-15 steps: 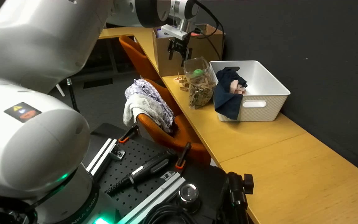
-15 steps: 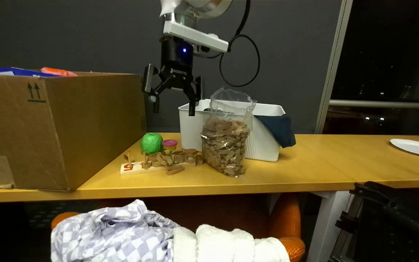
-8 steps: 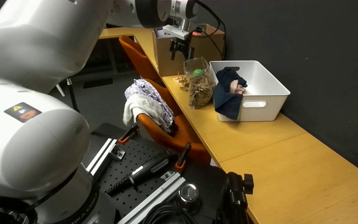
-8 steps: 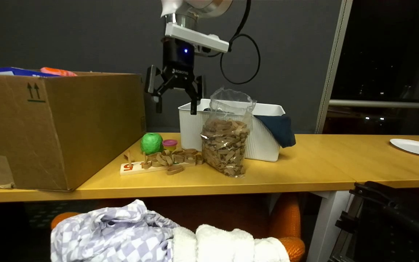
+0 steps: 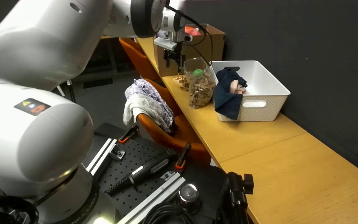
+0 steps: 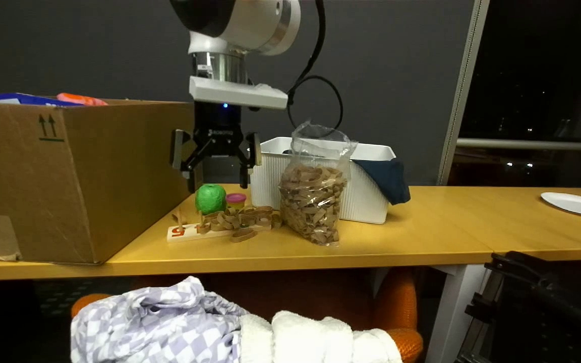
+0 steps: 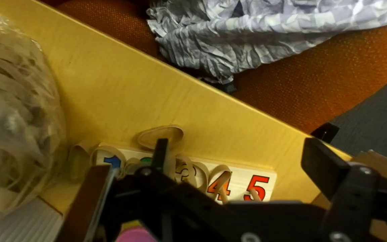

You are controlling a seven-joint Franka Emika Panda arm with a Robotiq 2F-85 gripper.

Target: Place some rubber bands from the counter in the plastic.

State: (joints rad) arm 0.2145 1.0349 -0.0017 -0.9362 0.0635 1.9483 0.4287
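My gripper (image 6: pixel 218 182) pointed down above the counter (image 6: pixel 416 222), its jaws well apart with nothing between them; I think this width was meant for going down around the rubber bands (image 6: pixel 240 218). These lay below, heaped on and beside a numbered peg board (image 7: pixel 239 183), and one loose band (image 7: pixel 160 134) was just next to it, perhaps the easiest to pinch. The wooden pegs (image 6: pixel 179 222), the green ball (image 6: pixel 211 199) and the pink-lidded tub (image 6: pixel 235 199) could, in my judgement, disturb the descent. At the end of the heap stood the plastic bag (image 6: pixel 321 151), well filled with similar bands (image 6: pixel 310 201), probably held upright by their weight. Its upper part looked soft, so it might fold inward. Just beside it was the white bin (image 6: pixel 363 201); on the opposite side the cardboard box (image 6: pixel 139 176) narrowed my room.
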